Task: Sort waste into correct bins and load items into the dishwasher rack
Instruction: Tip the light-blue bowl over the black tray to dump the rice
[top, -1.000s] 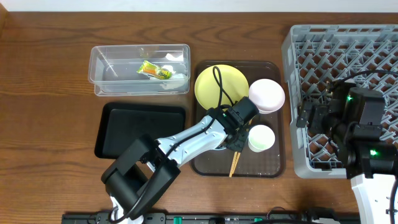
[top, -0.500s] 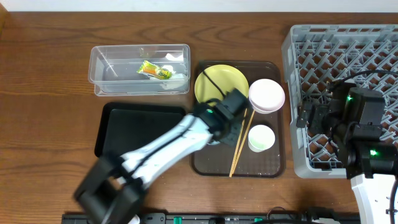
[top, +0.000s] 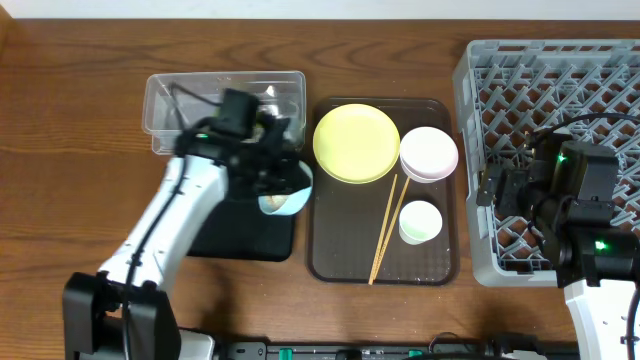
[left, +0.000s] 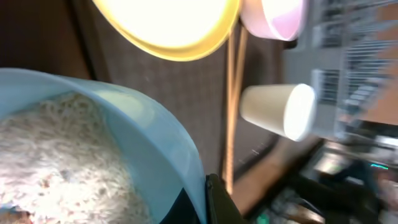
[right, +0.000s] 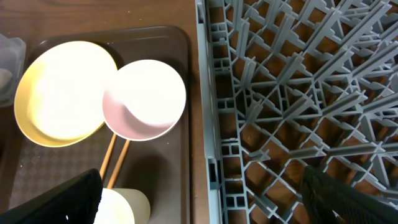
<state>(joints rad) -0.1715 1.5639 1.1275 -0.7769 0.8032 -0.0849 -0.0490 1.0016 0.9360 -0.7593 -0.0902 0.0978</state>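
**Early days: rice bowl in the air, rack has nothing in it**

Progress check, as far as I can judge; the left jaws are clamped on the rim of the blue bowl, which hangs over the right edge of the black tray, just beside the brown tray; the left wrist view shows it packed with rice, so I'd guess the step in hand is dumping that onto the black tray; no grains show on the visible part of the black tray, so that dump looks not yet done.

The left arm covers a good part of the tub; I can't tell what's in there.

On the brown tray sit the plate, the pink bowl touching the plate's right edge, the cup and the chopsticks lying side by side between plate and cup; none of them are loaded.

The rack on the right of the counter holds nothing I can see; the right jaws hover over its left side, spread wide and holding nothing.

So by my reckoning: rice to tip out, then five items to rack; most of the job is ahead.
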